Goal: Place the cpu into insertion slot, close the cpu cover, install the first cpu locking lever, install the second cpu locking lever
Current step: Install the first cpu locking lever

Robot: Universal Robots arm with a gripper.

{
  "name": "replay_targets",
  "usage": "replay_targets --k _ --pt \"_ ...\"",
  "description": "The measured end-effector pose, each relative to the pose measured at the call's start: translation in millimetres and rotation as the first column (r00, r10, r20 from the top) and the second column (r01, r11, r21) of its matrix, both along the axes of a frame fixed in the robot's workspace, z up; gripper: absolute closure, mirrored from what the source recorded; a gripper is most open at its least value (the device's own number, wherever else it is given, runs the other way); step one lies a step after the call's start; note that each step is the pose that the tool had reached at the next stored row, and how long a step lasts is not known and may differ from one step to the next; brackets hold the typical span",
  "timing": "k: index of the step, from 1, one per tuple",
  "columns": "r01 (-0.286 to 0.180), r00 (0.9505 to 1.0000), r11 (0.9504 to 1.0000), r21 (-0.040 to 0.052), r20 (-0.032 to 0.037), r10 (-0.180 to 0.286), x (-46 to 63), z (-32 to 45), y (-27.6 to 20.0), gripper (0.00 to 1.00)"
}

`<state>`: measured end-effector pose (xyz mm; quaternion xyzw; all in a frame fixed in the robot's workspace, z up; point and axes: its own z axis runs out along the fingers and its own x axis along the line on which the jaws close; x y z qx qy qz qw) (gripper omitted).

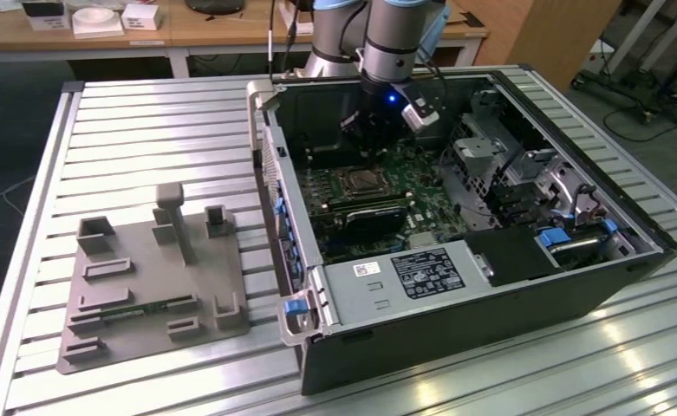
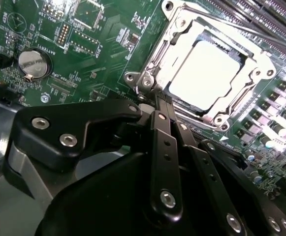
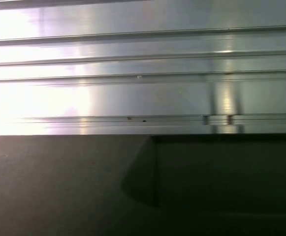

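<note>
Slatted metal table bears an open computer case, where the gripper, fingers pressed together with no gap, hangs at the socket's near corner, the cpu lying flat just beyond the fingertips, framed by the cpu cover folded down around it.

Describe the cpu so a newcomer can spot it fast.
Inside the open computer case, on the green motherboard, find the silver cpu cover frame. The cpu is the flat, plain silvery square in its open centre; the nearby coin cell is a round disc.
</note>
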<state>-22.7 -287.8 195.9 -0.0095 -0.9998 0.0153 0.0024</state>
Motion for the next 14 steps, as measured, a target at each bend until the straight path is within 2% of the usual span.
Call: replay_targets --k 4,8,14 --pt "0.000 1.0000 1.0000 0.0051 -0.0006 0.000 -0.3 0.6 0.0 0.90" --pt "0.000 1.0000 0.9999 0.0114 0.0017 0.000 0.5 2.2 1.1 0.90" --pt "0.000 1.0000 0.9999 0.0132 0.0018 0.000 0.7 4.8 -0.2 0.90"
